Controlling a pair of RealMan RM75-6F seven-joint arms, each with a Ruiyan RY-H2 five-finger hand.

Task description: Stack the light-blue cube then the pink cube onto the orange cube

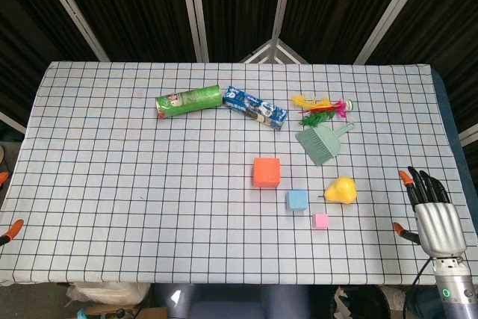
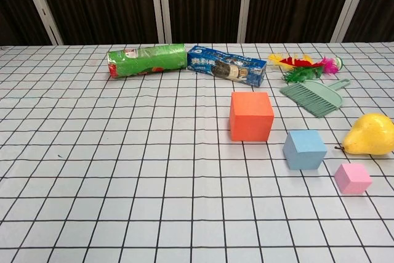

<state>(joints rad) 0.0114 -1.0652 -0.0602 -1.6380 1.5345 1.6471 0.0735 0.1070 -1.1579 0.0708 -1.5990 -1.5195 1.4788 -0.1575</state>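
Observation:
The orange cube (image 1: 267, 172) (image 2: 251, 116) sits near the table's middle. To its right and nearer me is the light-blue cube (image 1: 298, 200) (image 2: 305, 149). The small pink cube (image 1: 321, 221) (image 2: 353, 178) lies nearer still, further right. All three stand apart on the cloth. My right hand (image 1: 433, 211) hovers at the table's right edge, fingers stretched out and holding nothing, well right of the cubes. Of my left hand only two orange tips (image 1: 10, 230) show at the left edge of the head view. The chest view shows neither hand.
A yellow pear (image 1: 341, 190) (image 2: 371, 135) lies just right of the light-blue cube. Behind the cubes are a green dustpan brush (image 1: 321, 142), coloured feathers (image 1: 321, 107), a blue biscuit pack (image 1: 255, 107) and a green roll (image 1: 190, 101).

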